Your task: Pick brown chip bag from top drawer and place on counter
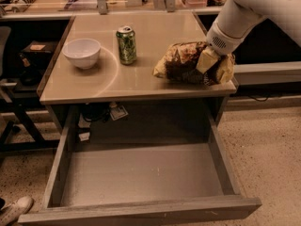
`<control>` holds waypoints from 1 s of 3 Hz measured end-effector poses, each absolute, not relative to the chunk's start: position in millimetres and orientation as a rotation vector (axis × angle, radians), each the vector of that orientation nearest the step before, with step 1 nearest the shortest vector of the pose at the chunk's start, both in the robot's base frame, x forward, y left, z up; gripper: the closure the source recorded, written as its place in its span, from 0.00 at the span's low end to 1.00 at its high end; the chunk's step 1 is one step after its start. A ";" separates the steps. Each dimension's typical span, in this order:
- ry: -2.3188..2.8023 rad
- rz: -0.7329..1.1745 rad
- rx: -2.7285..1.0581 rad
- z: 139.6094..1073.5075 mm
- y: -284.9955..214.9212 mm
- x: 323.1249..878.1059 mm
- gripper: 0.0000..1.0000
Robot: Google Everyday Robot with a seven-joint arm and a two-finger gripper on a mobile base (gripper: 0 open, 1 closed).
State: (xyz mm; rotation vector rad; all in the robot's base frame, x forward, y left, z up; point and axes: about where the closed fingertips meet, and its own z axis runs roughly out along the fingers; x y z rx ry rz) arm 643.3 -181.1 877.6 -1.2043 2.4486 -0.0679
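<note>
Camera view: claw and brown chip bag at the right edge of the beige surface.
The claw (209, 63), at the end of a white arm (247, 6) entering from the upper right, is clamped around the right end of the brown chip bag (181, 62), which lies at the surface's (141, 86) right front. A green can (126, 44) and white bowl (82, 53) stand at centre left. The top drawer (141, 173) is pulled open across the lower frame.
</note>
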 end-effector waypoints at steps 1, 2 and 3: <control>2.443 -0.040 -1.211 873.8 -172.8 664.7 1.00; 2.438 0.003 -1.227 867.0 -161.3 678.9 1.00; 2.414 0.059 -1.232 859.5 -151.0 687.9 1.00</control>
